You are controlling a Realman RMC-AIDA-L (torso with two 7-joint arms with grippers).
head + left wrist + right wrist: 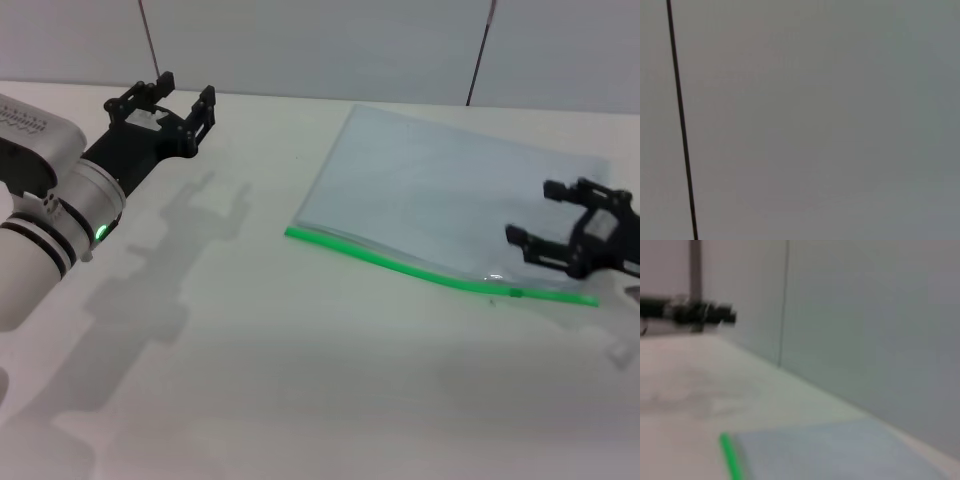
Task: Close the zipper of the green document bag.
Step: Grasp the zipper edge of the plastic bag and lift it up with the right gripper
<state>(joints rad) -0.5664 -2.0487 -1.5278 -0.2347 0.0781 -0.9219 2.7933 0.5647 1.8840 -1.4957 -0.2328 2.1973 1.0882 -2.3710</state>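
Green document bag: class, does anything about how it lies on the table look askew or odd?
Slightly. The bag lies at an angle, and its zipper edge bows instead of running straight, lifting a little by the slider near the right gripper. No damage shows.

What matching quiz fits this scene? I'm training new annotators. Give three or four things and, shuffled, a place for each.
Things:
1. left hand
2. right hand
3. zipper
4. slider tab

Places:
A. along the green document bag's near edge
B. raised over the table, away from the bag
C. on the strip, toward its right end
D. above the bag's right end

Pairs: 1-B, 2-D, 3-A, 4-C
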